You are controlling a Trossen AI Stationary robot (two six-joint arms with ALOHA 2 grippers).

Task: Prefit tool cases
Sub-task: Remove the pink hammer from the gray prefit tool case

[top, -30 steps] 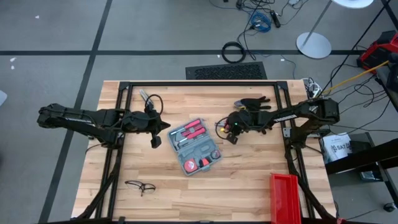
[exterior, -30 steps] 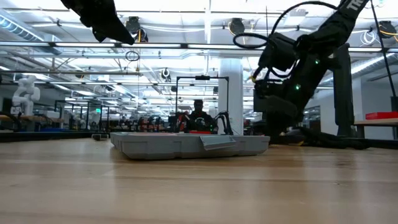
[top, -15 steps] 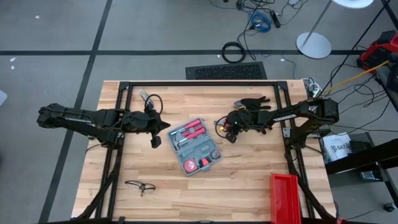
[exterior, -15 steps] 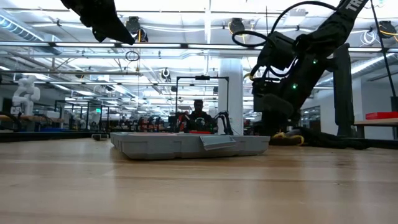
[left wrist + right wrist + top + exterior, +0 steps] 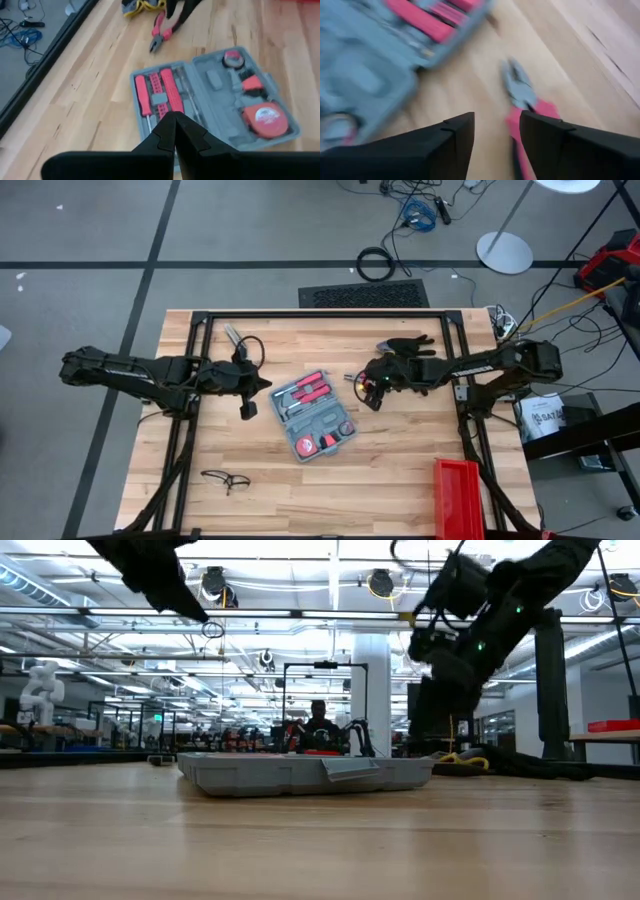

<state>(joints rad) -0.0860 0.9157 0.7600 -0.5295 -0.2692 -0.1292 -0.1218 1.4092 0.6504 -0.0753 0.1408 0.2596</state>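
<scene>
The blue-grey tool case [image 5: 318,418] lies open and flat on the wooden table, with red-handled tools and a tape measure in its grey tray [image 5: 215,95]. It also shows in the low view [image 5: 300,772]. Red-handled pliers [image 5: 160,35] lie just off the case's far right corner. My right gripper [image 5: 360,382] hangs open above them. In the right wrist view its right-hand finger overlaps the pliers' handles [image 5: 522,95]. My left gripper [image 5: 262,385] is shut and empty in the air at the case's left [image 5: 175,125]. One of my right gripper's open fingers is over the pliers' red handles and the other is off to their left, coming from above. The blur keeps me from telling whether they touch the pliers.
Black gloves [image 5: 405,345] lie behind my right gripper. Safety glasses [image 5: 228,478] lie near the front left, and a red bin [image 5: 458,498] stands at the front right. A black frame [image 5: 320,313] runs round the table. A person [image 5: 320,720] sits far behind the table.
My right gripper has gone up from near the table top, drifting slightly toward the table's left. The case has kept still.
</scene>
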